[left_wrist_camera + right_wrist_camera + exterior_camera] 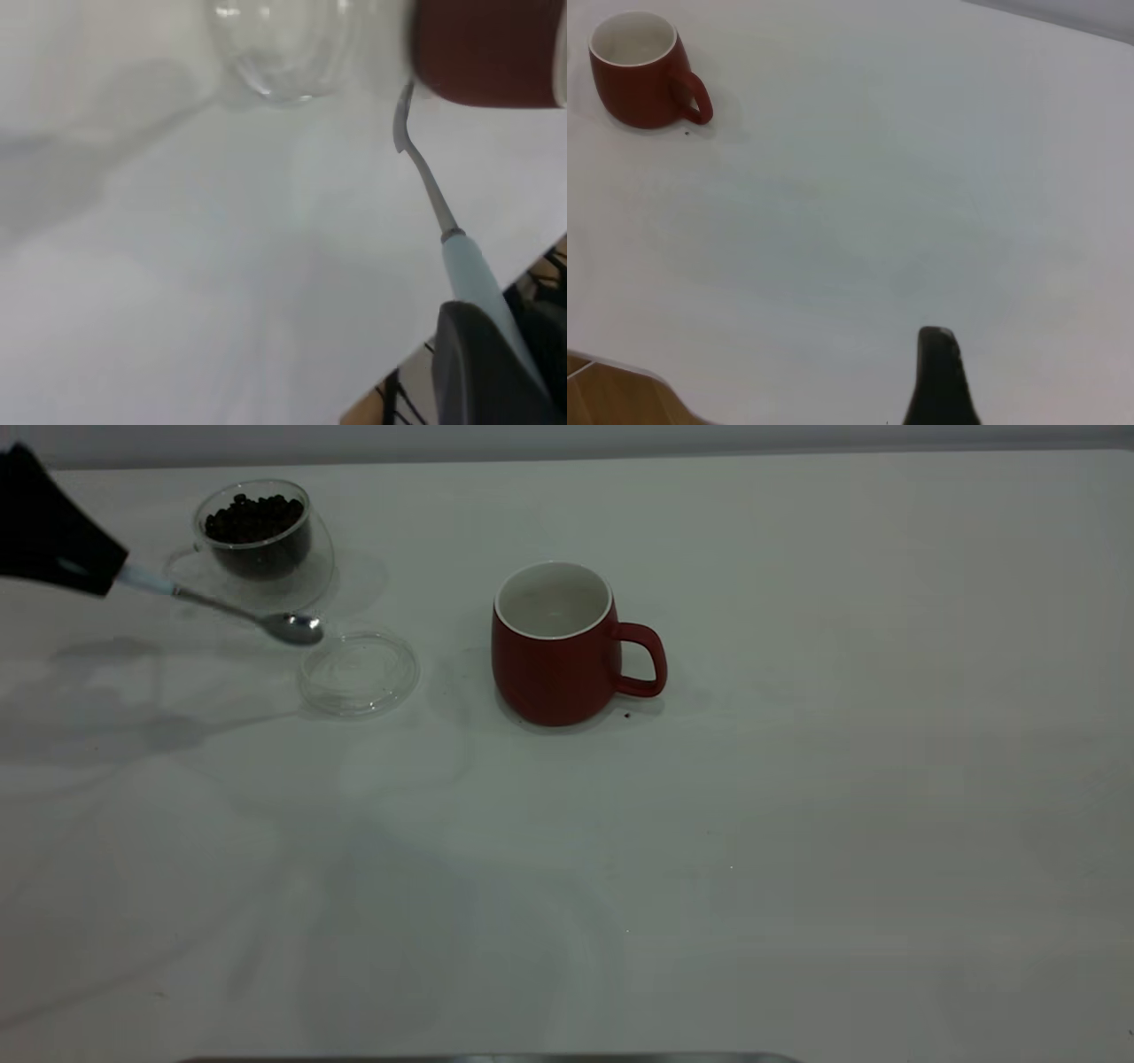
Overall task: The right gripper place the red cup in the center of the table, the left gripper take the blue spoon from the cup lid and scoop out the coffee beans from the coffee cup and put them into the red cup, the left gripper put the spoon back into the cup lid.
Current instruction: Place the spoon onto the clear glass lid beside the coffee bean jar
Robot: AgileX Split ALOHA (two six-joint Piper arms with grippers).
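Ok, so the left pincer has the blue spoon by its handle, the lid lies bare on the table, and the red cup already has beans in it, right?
Not quite: the red cup is empty, its white inside bare in the exterior view. The coffee beans all sit in the coffee cup. The rest holds: the left pincer grips the blue spoon by its handle, and the cup lid lies bare on the table.

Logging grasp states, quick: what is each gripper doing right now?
Left gripper: shut on the blue spoon, lifted above the table.
Right gripper: cannot be told; it holds nothing visible.
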